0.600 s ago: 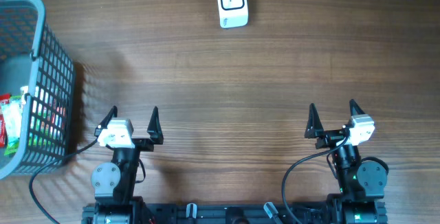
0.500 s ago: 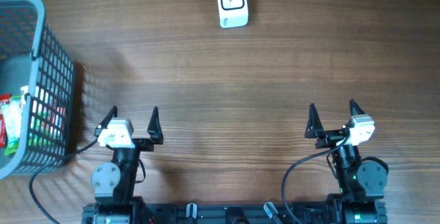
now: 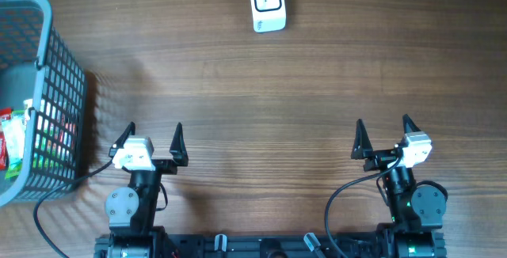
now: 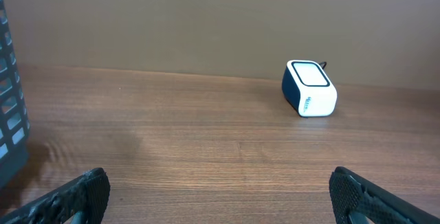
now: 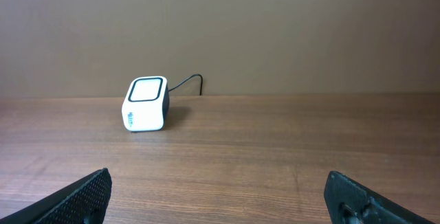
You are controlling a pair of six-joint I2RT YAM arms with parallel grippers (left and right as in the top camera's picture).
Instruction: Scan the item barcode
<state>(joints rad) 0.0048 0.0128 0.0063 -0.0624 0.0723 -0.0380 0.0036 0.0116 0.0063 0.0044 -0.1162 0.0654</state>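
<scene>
A small white barcode scanner (image 3: 267,4) with a dark-framed window sits at the far middle of the wooden table; it also shows as the scanner (image 4: 309,88) in the left wrist view and the scanner (image 5: 145,104) in the right wrist view. Packaged items (image 3: 9,143) in red and green wrappers lie inside the grey basket (image 3: 59,84) at the left edge. My left gripper (image 3: 152,138) stands open near the front edge, just right of the basket, holding nothing. My right gripper (image 3: 383,134) stands open at the front right, also with nothing between its fingers.
The scanner's dark cable (image 5: 187,82) runs off behind it toward the wall. The basket's mesh wall (image 4: 10,121) stands close to the left of the left gripper. Bare wood lies between both grippers and the scanner.
</scene>
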